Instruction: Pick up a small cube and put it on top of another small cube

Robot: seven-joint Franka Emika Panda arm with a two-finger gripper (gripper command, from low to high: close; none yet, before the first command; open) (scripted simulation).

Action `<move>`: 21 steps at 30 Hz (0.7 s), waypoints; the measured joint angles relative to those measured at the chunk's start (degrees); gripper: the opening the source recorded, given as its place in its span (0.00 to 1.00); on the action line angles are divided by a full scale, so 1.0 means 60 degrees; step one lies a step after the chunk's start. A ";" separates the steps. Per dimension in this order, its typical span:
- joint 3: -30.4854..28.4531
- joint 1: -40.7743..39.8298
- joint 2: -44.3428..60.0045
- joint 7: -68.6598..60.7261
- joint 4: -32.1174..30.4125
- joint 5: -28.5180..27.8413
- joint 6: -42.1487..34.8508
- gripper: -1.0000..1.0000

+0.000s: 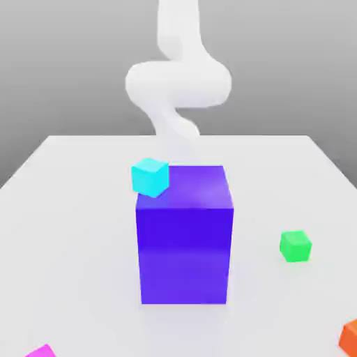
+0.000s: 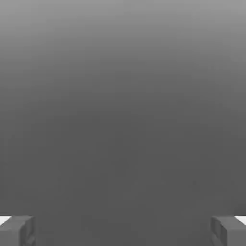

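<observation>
In the exterior view, magenta cube was at seven o'clock near the edge, green cube at four o'clock, cyan cube on blue-violet block, in the hand view, gripper was open, its fingers wide apart.

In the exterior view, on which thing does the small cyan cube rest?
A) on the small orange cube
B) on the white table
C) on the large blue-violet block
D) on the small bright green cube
C: the small glossy cyan cube sits at a corner of the top of the large blue-violet block.
</observation>
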 joint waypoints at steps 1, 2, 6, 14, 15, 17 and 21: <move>-0.0007 -0.0102 0.0376 0.0151 0.0052 -0.0011 0.0083 0.50; -0.0018 -0.0196 0.0738 0.0297 0.0101 -0.0025 0.0164 0.50; -0.0071 -0.0549 0.2137 0.0852 0.0291 -0.0065 0.0479 0.50; -0.0320 -0.1123 0.4906 0.1921 0.0668 -0.0106 0.1103 0.50; -0.0369 -0.1177 0.5252 0.2047 0.0715 -0.0099 0.1181 0.50; -0.0465 -0.1340 0.5944 0.2286 0.0809 -0.0069 0.1337 0.50; -0.0601 -0.1667 0.7331 0.2721 0.0998 0.0054 0.1649 0.50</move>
